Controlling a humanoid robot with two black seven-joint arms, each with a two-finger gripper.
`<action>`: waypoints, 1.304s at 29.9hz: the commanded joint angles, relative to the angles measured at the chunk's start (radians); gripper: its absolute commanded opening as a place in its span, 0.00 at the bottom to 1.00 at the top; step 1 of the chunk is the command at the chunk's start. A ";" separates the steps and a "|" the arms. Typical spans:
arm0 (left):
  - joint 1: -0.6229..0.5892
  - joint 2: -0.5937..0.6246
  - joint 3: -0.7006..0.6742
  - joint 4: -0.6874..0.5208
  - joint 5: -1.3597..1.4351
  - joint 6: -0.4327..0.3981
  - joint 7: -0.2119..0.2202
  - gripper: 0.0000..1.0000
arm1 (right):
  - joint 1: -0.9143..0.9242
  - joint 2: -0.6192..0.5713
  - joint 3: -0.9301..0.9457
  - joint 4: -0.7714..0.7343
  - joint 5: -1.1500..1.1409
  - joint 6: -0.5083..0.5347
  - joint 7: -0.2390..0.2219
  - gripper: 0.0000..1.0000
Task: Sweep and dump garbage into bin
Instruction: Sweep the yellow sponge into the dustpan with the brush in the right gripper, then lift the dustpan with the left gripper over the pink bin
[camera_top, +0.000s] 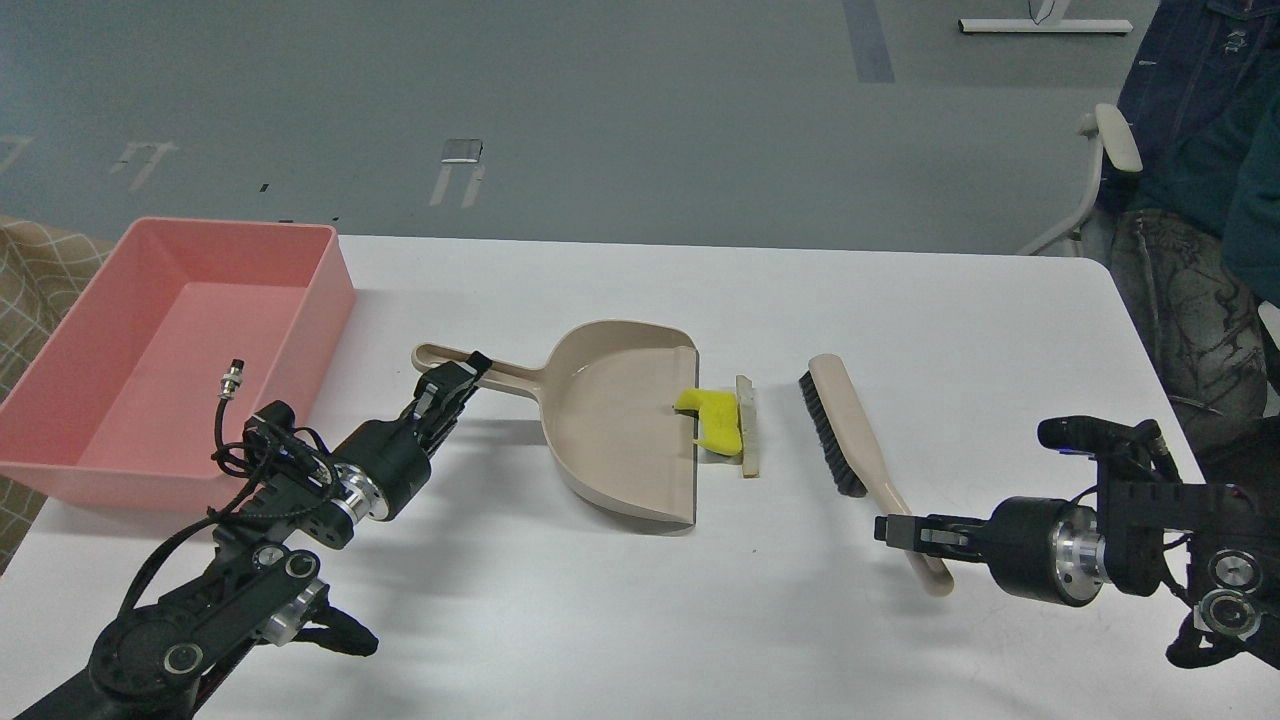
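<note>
The yellow sponge-like chunk lies on the lip of the beige dustpan at mid table. The pale bread-like slice stands on edge just right of it, on the table. My left gripper is shut on the dustpan's handle. My right gripper is shut on the handle of a beige brush; its black bristles face the slice, a short gap to its right. The salmon-pink bin stands at the far left and looks empty.
The white table's right edge is near a seated person and a chair. A checked cloth shows left of the bin. Grey floor lies beyond the far edge.
</note>
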 joint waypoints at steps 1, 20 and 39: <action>-0.001 0.003 -0.001 -0.004 0.001 0.000 0.002 0.00 | 0.029 0.046 -0.001 -0.001 0.000 0.022 -0.006 0.00; -0.001 0.003 -0.001 -0.009 0.001 0.000 0.000 0.00 | 0.144 0.295 -0.048 -0.026 0.009 0.027 -0.035 0.00; 0.002 -0.011 -0.028 -0.007 -0.189 0.000 -0.020 0.00 | 0.161 0.091 0.073 -0.015 0.060 0.027 -0.034 0.00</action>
